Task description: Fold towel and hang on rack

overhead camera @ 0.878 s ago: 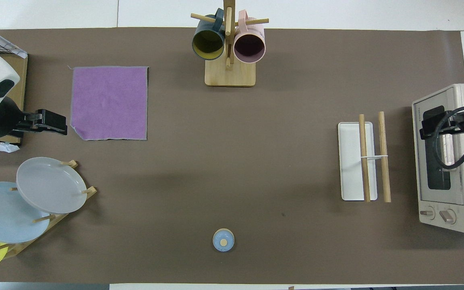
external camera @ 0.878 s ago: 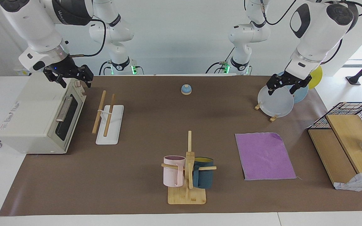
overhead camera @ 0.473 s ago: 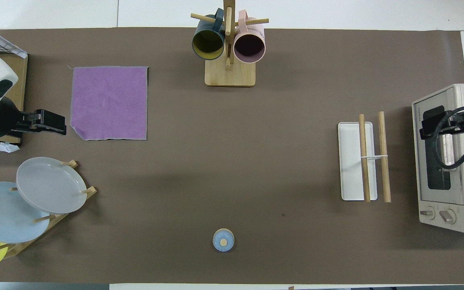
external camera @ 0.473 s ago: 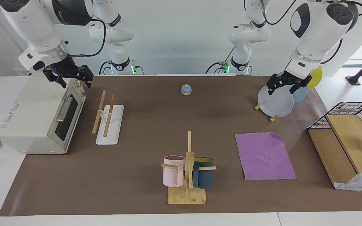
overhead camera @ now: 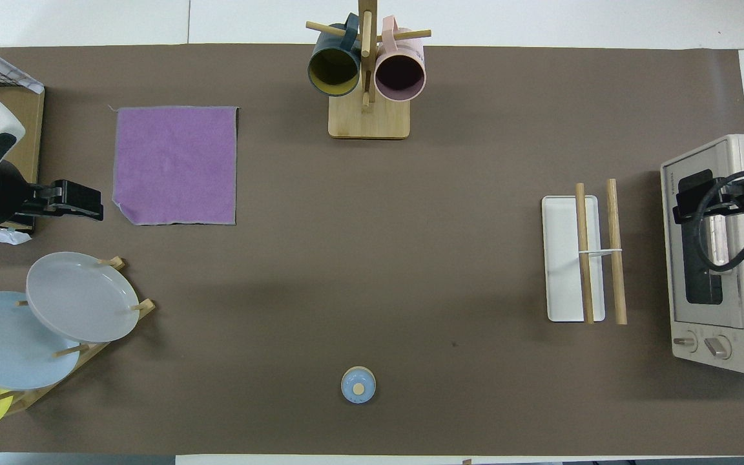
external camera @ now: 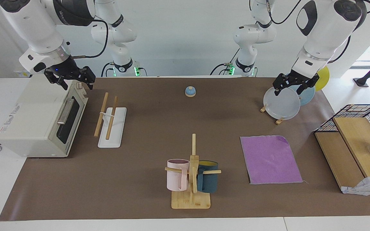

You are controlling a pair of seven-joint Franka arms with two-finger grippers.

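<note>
A purple towel (external camera: 270, 159) lies flat and unfolded on the desk (external camera: 146, 192) toward the left arm's end. The rack (external camera: 111, 120) stands beside a toaster oven (external camera: 40, 118) toward the right arm's end. The left gripper (external camera: 289, 86) hangs beside the plates (external camera: 281, 104), jaws spread. The right gripper (external camera: 70, 77) hangs over the oven, jaws spread.

no legible text — labels unreadable

I see a toaster oven (external camera: 40, 118) at my right arm's end, a mug tree (external camera: 192, 179) holding pink and dark blue mugs, a plate stand (overhead camera: 42, 323), a small blue bell (external camera: 190, 91), and a wire basket (external camera: 361, 122).
</note>
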